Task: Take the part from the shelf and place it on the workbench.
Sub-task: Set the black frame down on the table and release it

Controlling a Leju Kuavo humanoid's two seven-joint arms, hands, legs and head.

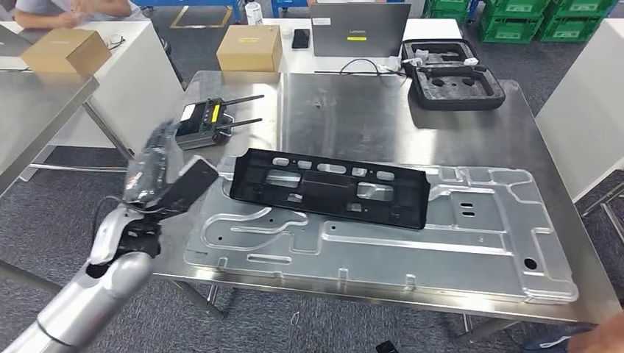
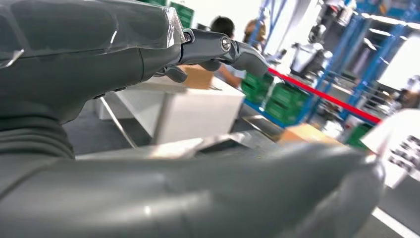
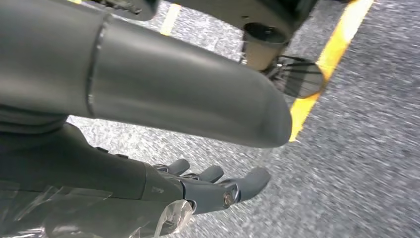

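Note:
The black plastic part (image 1: 329, 187), a long frame with several slots, lies flat on a large stamped silver metal panel (image 1: 456, 243) on the steel workbench (image 1: 353, 110). My left hand (image 1: 158, 176) hovers motion-blurred just off the workbench's left edge, a short way left of the part and not touching it. In the left wrist view its thumb (image 2: 237, 193) and fingers (image 2: 218, 48) are spread with nothing between them. My right hand (image 3: 148, 148) hangs over grey carpet, its fingers (image 3: 218, 184) extended and holding nothing.
A remote controller (image 1: 210, 121) with two antennas lies at the workbench's left. A black foam case (image 1: 452, 77) sits at the back right, to the left of it a laptop (image 1: 359, 29) and a cardboard box (image 1: 249, 48). A person (image 1: 70, 11) sits at the back left.

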